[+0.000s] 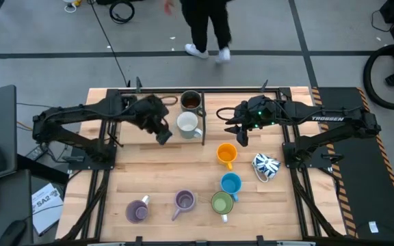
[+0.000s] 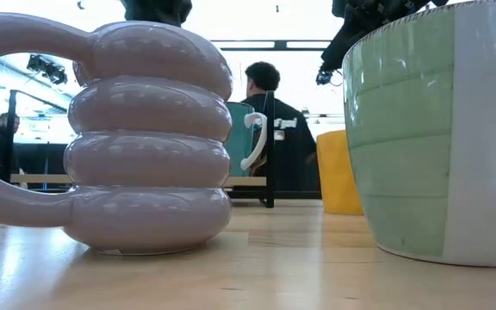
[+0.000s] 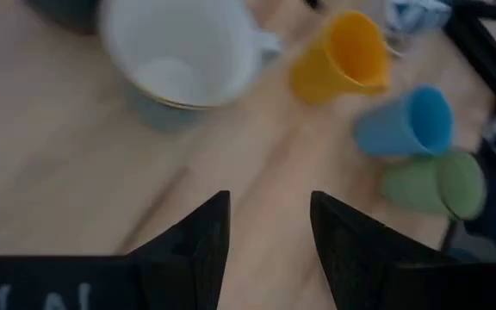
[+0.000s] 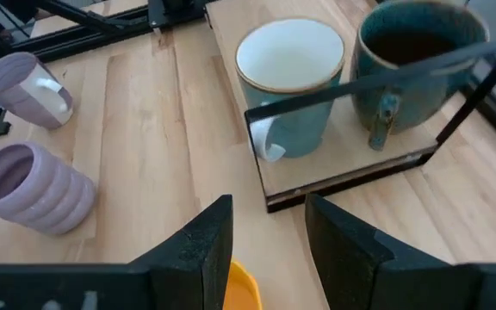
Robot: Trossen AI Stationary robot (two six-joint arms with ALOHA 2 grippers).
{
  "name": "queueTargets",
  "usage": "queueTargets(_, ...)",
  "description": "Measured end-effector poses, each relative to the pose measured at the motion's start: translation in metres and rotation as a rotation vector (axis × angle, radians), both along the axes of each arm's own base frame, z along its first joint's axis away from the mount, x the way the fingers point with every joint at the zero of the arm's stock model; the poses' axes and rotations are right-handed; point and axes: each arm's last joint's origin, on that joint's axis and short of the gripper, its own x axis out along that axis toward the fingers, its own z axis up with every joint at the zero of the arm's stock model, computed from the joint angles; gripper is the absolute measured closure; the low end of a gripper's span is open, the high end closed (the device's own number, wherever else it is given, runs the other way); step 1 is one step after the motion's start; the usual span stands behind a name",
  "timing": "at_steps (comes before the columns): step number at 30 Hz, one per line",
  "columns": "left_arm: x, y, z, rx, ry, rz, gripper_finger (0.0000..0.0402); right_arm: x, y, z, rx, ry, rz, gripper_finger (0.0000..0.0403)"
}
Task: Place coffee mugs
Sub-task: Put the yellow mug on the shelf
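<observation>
Ceramic, glazed: expect orange mug (image 1: 226, 154) stiff, slippery, chippable. It stands mid-table, just below right gripper (image 1: 241, 136); jaws parted, empty. Take it across rim wall, not handle. Left gripper (image 1: 163, 134) beside white mug (image 1: 187, 124), parted, empty.

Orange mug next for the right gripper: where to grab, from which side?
Grip the orange mug by its rim wall from straight above. It stands upright, mouth open upward, and the right gripper, open, hovers just beyond it. Its handle points toward the near table edge, so avoid that side.
</observation>
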Motion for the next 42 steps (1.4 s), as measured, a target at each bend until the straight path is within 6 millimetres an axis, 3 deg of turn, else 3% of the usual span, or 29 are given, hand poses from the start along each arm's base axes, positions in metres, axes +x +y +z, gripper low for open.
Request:
queueTargets(8, 0.003, -0.049, 0.001, 0.022, -0.014, -0.166, 0.0233, -0.005, 0.009, -0.008, 0.178, 0.092, -0.041, 0.0250)
queueTargets(14, 0.007, -0.068, -0.004, 0.072, 0.003, -0.200, 0.0233, -0.008, 0.025, -0.012, 0.273, 0.162, -0.061, 0.0250)
queueTargets(20, 0.011, -0.075, -0.006, 0.112, -0.008, -0.199, 0.0233, -0.007, 0.035, -0.022, 0.287, 0.218, -0.177, 0.0250)
queueTargets(27, 0.014, -0.080, -0.008, 0.118, -0.016, -0.211, 0.0233, -0.005, 0.038, -0.057, 0.349, 0.328, -0.295, 0.0250)
queueTargets(42, 0.017, -0.080, -0.010, 0.122, -0.014, -0.217, 0.0233, 0.022, 0.039, -0.103, 0.338, 0.412, -0.317, 0.0250)
